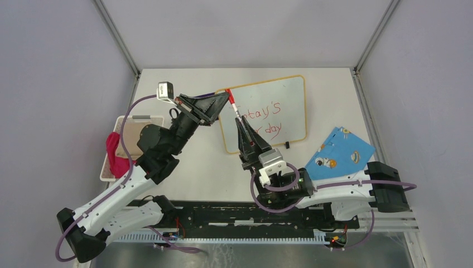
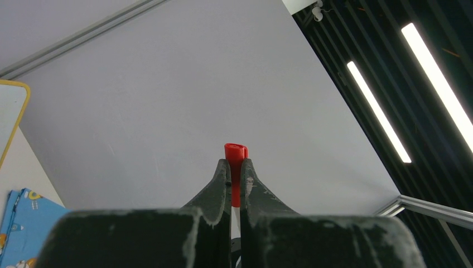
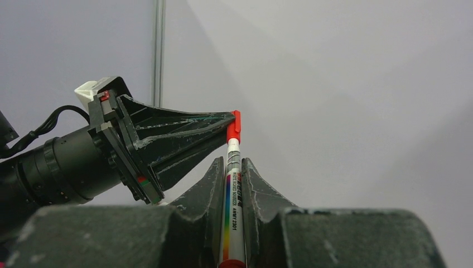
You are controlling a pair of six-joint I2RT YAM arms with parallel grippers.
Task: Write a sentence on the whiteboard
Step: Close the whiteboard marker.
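Marker (image 3: 232, 218) print only in right wrist view; sentence (image 1: 269, 119) only overhead.

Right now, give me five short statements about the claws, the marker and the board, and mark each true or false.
1. The left claw pinches the marker's red cap. True.
2. The right claw is empty. False: it grips the marker barrel.
3. The whiteboard carries a red sentence. True.
4. The blue cloth covers the whiteboard. False: it lies on the table off the board's right side.
5. Both claws stand wide open. False: both are shut.
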